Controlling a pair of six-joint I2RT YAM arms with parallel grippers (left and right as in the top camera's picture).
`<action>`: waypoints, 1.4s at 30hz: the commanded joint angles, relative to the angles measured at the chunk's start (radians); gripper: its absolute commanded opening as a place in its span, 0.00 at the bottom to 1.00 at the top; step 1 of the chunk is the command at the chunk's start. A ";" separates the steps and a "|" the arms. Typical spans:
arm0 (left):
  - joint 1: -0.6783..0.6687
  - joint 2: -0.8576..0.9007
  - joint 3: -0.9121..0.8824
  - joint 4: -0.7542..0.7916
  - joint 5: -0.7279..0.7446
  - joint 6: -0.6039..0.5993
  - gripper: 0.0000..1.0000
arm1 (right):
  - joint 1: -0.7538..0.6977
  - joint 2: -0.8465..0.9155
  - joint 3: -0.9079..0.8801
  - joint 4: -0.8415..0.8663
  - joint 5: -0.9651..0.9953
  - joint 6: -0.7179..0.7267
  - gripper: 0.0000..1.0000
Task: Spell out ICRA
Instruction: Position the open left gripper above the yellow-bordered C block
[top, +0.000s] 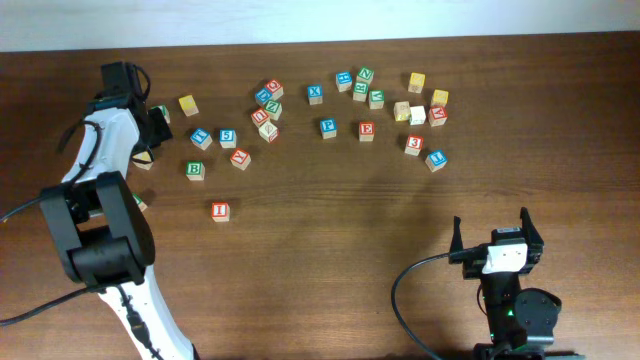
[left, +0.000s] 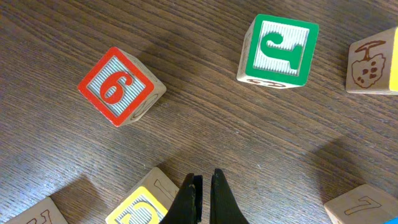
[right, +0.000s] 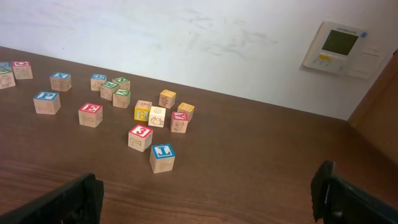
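The red "I" cube (top: 220, 211) stands by itself on the table (top: 330, 230), apart from the scatter of other cubes, so by my reading only 1 of the 4 letters is placed. The left gripper (left: 205, 177) hangs up and to the left of the "I", well apart from it, with its fingers pressed together on nothing. In the left wrist view a yellow-faced block (left: 135, 208) lies just beside those closed tips. Its letter is cut off by the frame edge, so I cannot confirm it is the C. The right gripper (top: 493, 235) is parked far to the right of the "I", jaws spread wide and empty. A red-faced cube (right: 180, 118) that reads like the A sits far to the right of the "I" and beyond it, packed close against 2 neighbours. I cannot pick out the green R. The main risk, as I judge it, is that a descent with shut fingers would shove the yellow block instead of taking it, perhaps toward the red "6" cube (left: 118, 87) nearby. Look-alikes are another trap. The green "B" cube (top: 196, 170), just up and left of the "I", and the red "E" cube (top: 366, 130), up and right of it, share colours with R and A. A careless placement beside the "I" could also knock it askew.
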 joint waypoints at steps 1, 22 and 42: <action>0.003 0.013 -0.027 -0.002 -0.018 -0.005 0.00 | 0.000 -0.006 -0.005 -0.004 -0.009 0.004 0.98; 0.003 0.013 -0.033 -0.067 -0.018 -0.005 0.00 | 0.000 -0.006 -0.005 -0.004 -0.009 0.004 0.98; 0.003 0.013 -0.033 -0.191 -0.097 -0.005 0.00 | 0.000 -0.006 -0.005 -0.004 -0.009 0.004 0.98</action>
